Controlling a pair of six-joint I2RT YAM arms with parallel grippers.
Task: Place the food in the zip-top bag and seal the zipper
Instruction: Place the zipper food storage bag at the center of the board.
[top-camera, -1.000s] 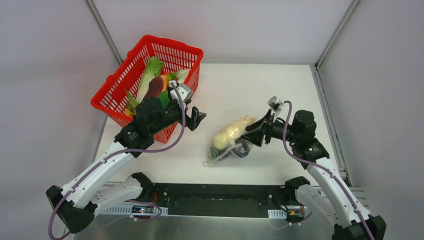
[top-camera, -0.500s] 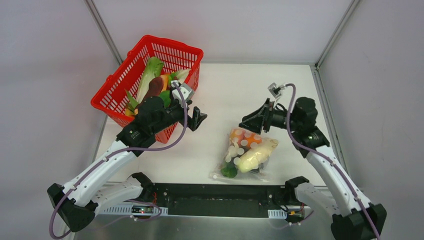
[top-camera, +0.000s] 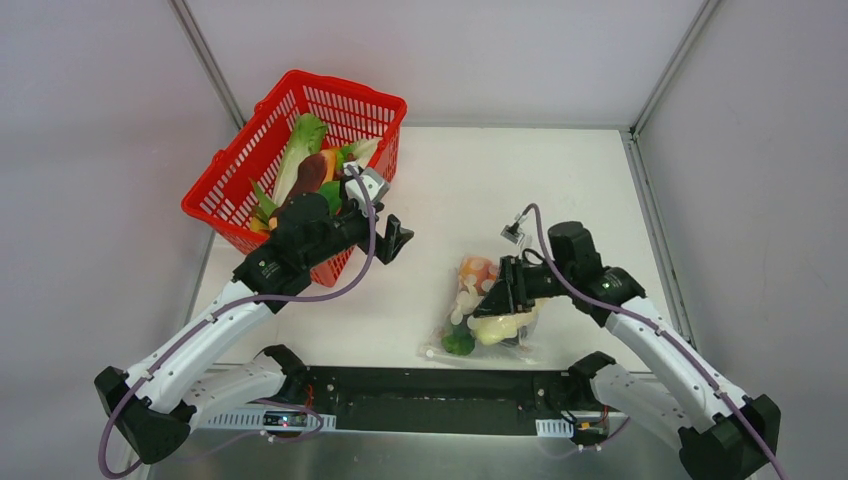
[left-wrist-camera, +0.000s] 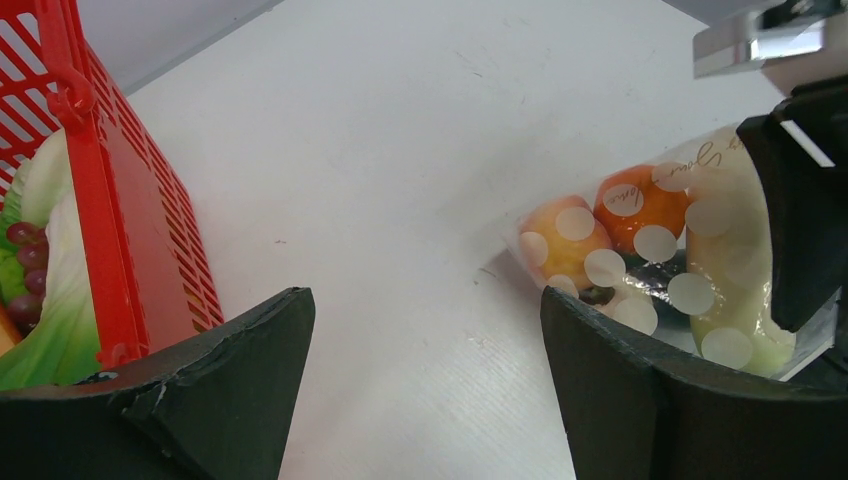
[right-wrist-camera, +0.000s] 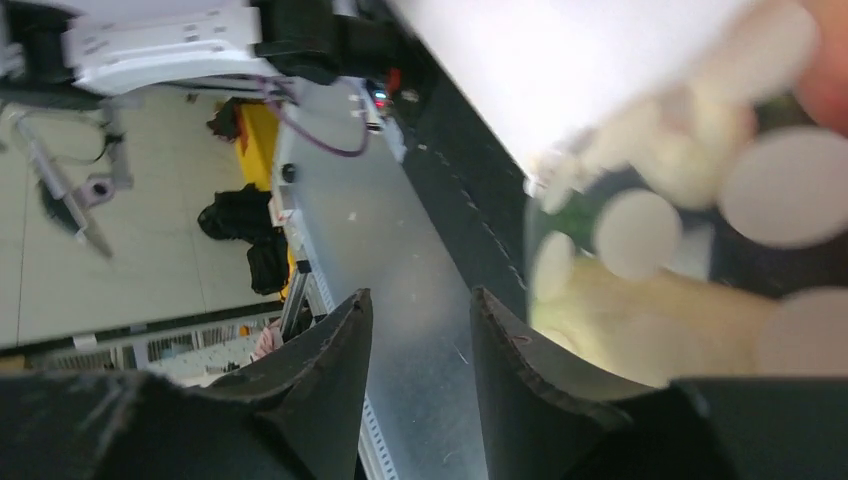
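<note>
The zip-top bag (top-camera: 478, 318) lies flat on the white table, clear plastic with white dots. Inside it are a small orange fruit (top-camera: 478, 268), a pale radish (top-camera: 503, 327) and a green piece (top-camera: 458, 342). My right gripper (top-camera: 492, 303) hovers low over the bag's right part; its jaws stand a narrow gap apart with nothing between them (right-wrist-camera: 420, 300), and the radish (right-wrist-camera: 650, 335) shows blurred beside them. My left gripper (top-camera: 396, 238) is wide open (left-wrist-camera: 425, 300) beside the red basket, left of the bag (left-wrist-camera: 650, 260). I cannot make out the zipper.
The red mesh basket (top-camera: 345, 90) stands at the back left, holding green leafy pieces (top-camera: 302, 140) and other toy produce. Its wall (left-wrist-camera: 130, 250) is close to my left fingers. A black rail (top-camera: 430, 385) runs along the table's near edge.
The bag hung from my right gripper a second ago; it dropped flat onto the table. My right gripper then came down and toward the table's near edge over it, its jaws narrowing. The left arm stayed still.
</note>
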